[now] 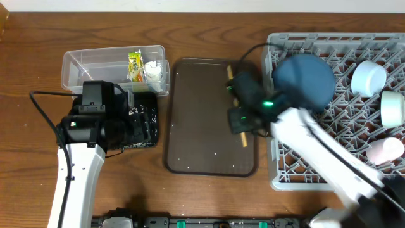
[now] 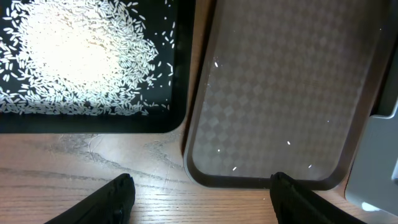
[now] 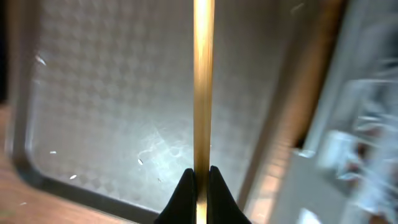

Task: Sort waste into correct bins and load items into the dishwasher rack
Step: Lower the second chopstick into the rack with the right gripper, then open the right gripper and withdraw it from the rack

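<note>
My right gripper (image 1: 243, 113) (image 3: 199, 177) is shut on a thin wooden chopstick (image 3: 203, 81), held over the right side of the dark-brown serving tray; the stick's end shows in the overhead view (image 1: 243, 138). My left gripper (image 1: 134, 123) (image 2: 202, 199) is open and empty beside the black tray (image 2: 93, 123) of white rice grains (image 2: 74, 56). The clear tub (image 1: 82, 63) holds the yellow-green wrapper (image 1: 134, 65) and the white tissue (image 1: 154, 71). The grey rack (image 1: 285, 171) holds the dark-blue bowl (image 1: 304, 79), light-blue bowl (image 1: 368, 77), pale-green bowl (image 1: 393, 107) and pink cup (image 1: 385, 151).
The dark-brown serving tray (image 1: 202, 126) (image 2: 280, 93) lies between the black tray and the rack, with a few stray rice grains on it. The rack's left edge is close to my right gripper. A black cable runs left of my left arm.
</note>
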{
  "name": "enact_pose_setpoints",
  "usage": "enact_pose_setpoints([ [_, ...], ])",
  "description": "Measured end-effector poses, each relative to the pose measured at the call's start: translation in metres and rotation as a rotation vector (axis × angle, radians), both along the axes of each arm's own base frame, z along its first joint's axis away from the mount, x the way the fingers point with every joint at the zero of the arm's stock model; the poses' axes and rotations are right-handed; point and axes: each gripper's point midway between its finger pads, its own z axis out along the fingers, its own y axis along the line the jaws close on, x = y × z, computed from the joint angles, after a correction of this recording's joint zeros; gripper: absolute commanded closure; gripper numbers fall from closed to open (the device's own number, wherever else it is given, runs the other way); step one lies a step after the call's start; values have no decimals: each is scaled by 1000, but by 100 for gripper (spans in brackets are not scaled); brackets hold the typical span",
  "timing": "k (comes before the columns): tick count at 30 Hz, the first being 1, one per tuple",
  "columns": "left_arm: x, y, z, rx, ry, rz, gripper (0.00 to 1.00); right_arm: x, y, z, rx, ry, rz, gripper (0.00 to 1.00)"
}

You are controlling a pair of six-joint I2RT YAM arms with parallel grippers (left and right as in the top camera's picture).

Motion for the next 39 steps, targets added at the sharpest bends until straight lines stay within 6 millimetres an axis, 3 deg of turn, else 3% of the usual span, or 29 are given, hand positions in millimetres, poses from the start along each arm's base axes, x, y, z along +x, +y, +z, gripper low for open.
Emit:
enact_pose_setpoints([
  [5,0,0,0,0,0,0,28,0,-50,25,-24,-27,-91,99],
  [10,0,0,0,0,0,0,28,-2,-93,17,-89,30,-182,99],
  [15,0,0,0,0,0,0,28,-8,-116,-2,-122,83,-234,99],
  [23,0,0,0,0,0,0,28,-29,-114,-53,-101,169,-218,99],
  [28,0,0,0,0,0,0,27,-41,-111,-73,-76,211,-207,99],
  [33,0,0,0,0,0,0,28,-46,-110,-79,-72,226,-195,98],
  [39,0,0,0,0,0,0,28,-44,-112,-79,-80,214,-189,87],
])
